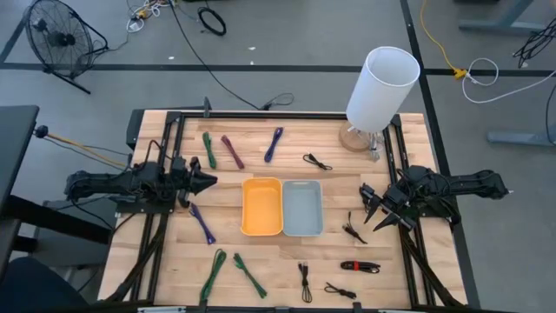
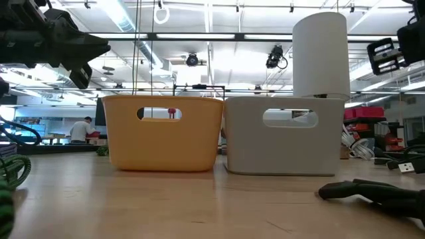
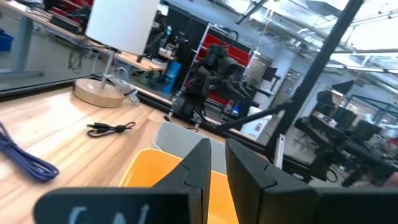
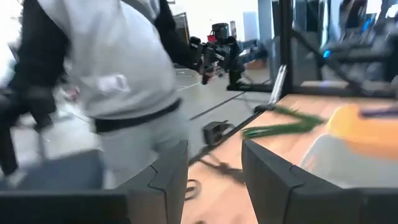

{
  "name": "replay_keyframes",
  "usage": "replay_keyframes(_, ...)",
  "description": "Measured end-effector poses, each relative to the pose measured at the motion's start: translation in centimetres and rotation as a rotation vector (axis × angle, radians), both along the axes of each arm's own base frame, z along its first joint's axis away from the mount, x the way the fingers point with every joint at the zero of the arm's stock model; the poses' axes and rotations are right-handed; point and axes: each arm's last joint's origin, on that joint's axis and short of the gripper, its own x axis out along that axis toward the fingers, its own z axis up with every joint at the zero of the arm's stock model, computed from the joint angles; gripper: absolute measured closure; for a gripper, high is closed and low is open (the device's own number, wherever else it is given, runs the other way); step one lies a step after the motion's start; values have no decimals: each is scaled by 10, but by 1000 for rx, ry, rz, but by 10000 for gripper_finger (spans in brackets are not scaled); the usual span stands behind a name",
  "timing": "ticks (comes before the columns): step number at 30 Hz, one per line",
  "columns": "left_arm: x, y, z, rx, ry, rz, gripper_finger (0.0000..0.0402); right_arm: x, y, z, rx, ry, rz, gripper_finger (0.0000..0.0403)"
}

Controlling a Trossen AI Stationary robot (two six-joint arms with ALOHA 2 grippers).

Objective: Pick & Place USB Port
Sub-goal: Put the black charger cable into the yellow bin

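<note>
Several loose cables lie around two bins, the orange bin and the grey bin, at the table's middle. They include a purple cable, black cables and a red-and-black one. A cable end with a USB plug rests on the tabletop at the right. My left gripper hovers left of the orange bin, pointing level toward it, fingers close together with a slim gap and nothing between them. My right gripper hovers right of the grey bin, open and empty.
A white lamp on a round wooden base stands at the far right corner. Green cables lie near the front edge, and green, maroon and purple ones lie at the far left. A person in a grey top is beyond the table.
</note>
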Motion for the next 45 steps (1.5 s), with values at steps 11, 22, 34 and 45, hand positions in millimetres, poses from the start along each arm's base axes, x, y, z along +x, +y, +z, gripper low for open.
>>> replay_keyframes(11,-1,3,1,-15,-12,109,351,5,-10,11,-169,-243,-399,250)
replay_keyframes(22,-1,6,2,-28,-19,217,351,-5,-22,47,167,-497,-807,250)
replay_keyframes(34,-1,6,2,-21,-17,224,351,-15,-31,59,692,-511,-906,250)
replay_keyframes(45,-1,7,2,-4,-13,235,351,-26,-41,71,886,-587,-1227,250)
